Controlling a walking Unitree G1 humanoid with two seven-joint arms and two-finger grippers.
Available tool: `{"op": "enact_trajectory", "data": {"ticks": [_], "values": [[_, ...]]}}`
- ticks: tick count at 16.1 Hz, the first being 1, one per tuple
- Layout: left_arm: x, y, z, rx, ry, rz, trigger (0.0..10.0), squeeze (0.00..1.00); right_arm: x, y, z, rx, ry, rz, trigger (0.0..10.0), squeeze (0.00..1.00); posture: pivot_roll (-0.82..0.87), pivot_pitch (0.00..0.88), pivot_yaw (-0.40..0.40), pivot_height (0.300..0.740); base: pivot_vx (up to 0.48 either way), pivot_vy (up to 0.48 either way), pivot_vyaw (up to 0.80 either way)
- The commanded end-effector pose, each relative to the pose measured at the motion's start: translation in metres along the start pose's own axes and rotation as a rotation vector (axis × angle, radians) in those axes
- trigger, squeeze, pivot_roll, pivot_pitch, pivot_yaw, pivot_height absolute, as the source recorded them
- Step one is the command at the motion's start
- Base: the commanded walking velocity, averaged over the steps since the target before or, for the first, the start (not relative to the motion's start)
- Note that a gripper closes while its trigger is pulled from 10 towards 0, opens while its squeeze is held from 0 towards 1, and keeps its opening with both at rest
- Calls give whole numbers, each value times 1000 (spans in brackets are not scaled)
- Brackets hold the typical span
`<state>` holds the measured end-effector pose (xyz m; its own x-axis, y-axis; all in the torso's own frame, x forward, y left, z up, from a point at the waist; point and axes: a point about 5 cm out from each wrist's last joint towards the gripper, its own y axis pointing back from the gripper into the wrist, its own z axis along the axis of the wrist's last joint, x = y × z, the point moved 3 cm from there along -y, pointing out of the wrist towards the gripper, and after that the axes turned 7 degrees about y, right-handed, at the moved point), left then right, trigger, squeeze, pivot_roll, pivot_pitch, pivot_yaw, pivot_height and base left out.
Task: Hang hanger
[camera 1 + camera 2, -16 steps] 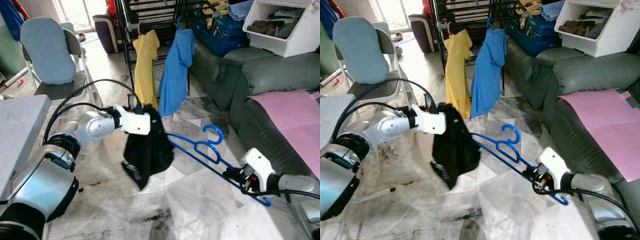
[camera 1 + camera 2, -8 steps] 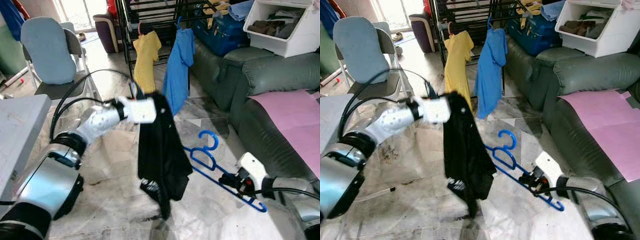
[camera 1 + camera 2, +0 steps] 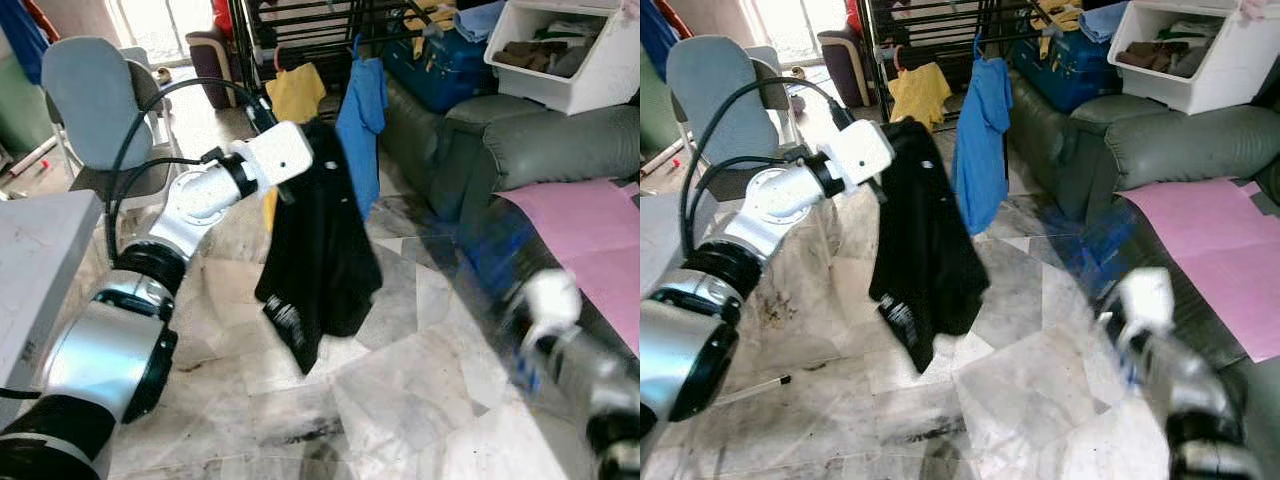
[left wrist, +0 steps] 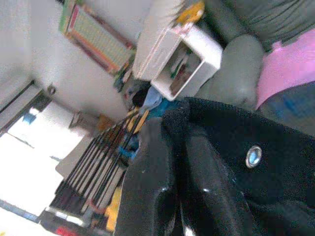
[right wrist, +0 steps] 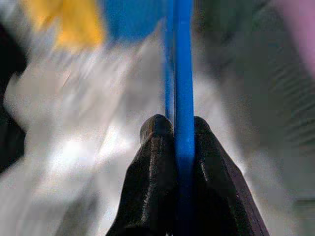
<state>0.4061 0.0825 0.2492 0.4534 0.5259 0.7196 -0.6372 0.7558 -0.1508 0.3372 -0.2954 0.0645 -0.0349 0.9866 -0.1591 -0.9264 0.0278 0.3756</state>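
A floor of pale grey-white marbled stone tiles (image 3: 400,370), smudged with dark scuff marks near the camera, carries the scene. On it stand a grey metal chair with a light blue padded back (image 3: 95,100) at the far left, a black metal clothes-drying rack (image 3: 300,30) at the far middle, and a dark green leather sofa (image 3: 520,150) along the right side. A thin whitish stick-like object (image 3: 755,385) with a black tip lies on the tiles at the near left.

Grey sofa (image 3: 530,150), white bin (image 3: 570,55), blue chair (image 3: 85,100), pink sheet (image 3: 590,225).
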Motion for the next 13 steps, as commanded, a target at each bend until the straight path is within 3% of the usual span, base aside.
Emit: {"op": "enact_trajectory", "data": {"ticks": [1, 2, 3, 4, 5, 6, 7, 8, 9, 11, 13], "values": [[4, 1, 5, -25, -24, 3, 10000, 0, 1, -1, 3, -24, -14, -10, 10000, 0, -77, 0, 52, 740, 0, 0, 0], [-4, 5, -2, -4, -65, -26, 10000, 0, 8, -4, 22, -97, -12, 42, 10000, 0, -78, 0, 54, 740, 0, 0, 0], [-18, 13, -15, 47, -118, -85, 10000, 0, 24, -3, 44, -175, 68, 165, 10000, 0, -81, 0, 59, 740, 0, 0, 0], [-27, 18, -25, 88, -126, -112, 10000, 0, 34, -1, 53, -205, 133, 241, 10000, 0, -81, 0, 60, 740, 0, 0, 0], [-40, 26, -37, 132, -175, -170, 10000, 0, 47, 4, 61, -236, 205, 346, 10000, 0, -86, 0, 63, 740, 0, 0, 0], [-59, 37, -53, 203, -269, -268, 10000, 0, 61, 17, 62, -238, 343, 508, 10000, 0, -95, 0, 63, 740, 0, 0, 0], [-68, 42, -61, 236, -297, -321, 10000, 0, 65, 23, 59, -223, 410, 575, 10000, 0, -95, 0, 63, 740, 0, 0, 0], [-75, 47, -68, 270, -304, -359, 10000, 0, 66, 31, 55, -195, 467, 648, 10000, 0, -100, 0, 63, 740, 0, 0, 0], [-79, 52, -74, 301, -389, -416, 10000, 0, 63, 37, 50, -155, 523, 705, 10000, 0, -104, 0, 63, 740, 0, 0, 0], [-73, 56, -83, 336, -573, -446, 10000, 0, 44, 52, 50, -66, 612, 786, 10000, 0, -108, 0, 68, 740, 0, 0, 0], [-69, 58, -86, 345, -662, -451, 10000, 0, 39, 62, 56, -39, 638, 820, 10000, 0, -116, 0, 74, 740, 0, 0, 0]]}}
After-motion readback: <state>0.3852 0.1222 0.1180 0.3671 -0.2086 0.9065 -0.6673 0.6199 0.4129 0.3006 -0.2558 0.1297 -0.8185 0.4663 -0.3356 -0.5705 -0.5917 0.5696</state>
